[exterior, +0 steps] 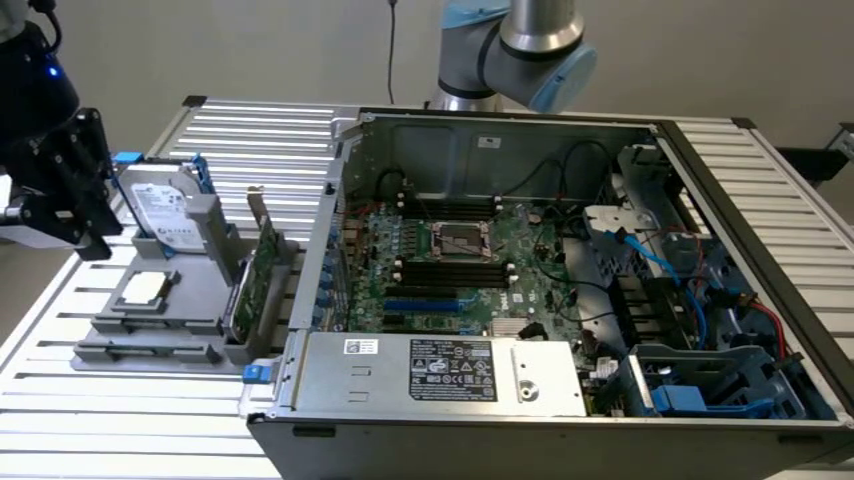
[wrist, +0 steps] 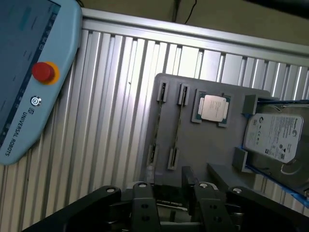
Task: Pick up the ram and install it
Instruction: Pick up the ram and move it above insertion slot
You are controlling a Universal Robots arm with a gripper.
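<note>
At the exterior view's left, the hand (exterior: 78, 222) is hanging near the grey tray (wrist: 207, 145), with nothing seen in its hold. It is standing part open. The ram (wrist: 177, 128) is standing on edge in the tray's clips, near the processor (wrist: 212, 107). An off-centre pinch is risking tilting or jamming it. Further right, an upright green circuit card is standing close by.

My exterior camera sits high on the near side of the open computer case (exterior: 534, 445). It looks down and across the slatted bench (exterior: 254, 130) toward the arm's base (exterior: 514, 50). My wrist camera hangs close above the grey tray (exterior: 187, 325) (wrist: 207, 145), facing down past the tool (wrist: 199, 186). Both views share that tray, its hard drive (exterior: 167, 205) (wrist: 273, 135), its processor (exterior: 144, 288) (wrist: 212, 107) and the bench slats.
</note>
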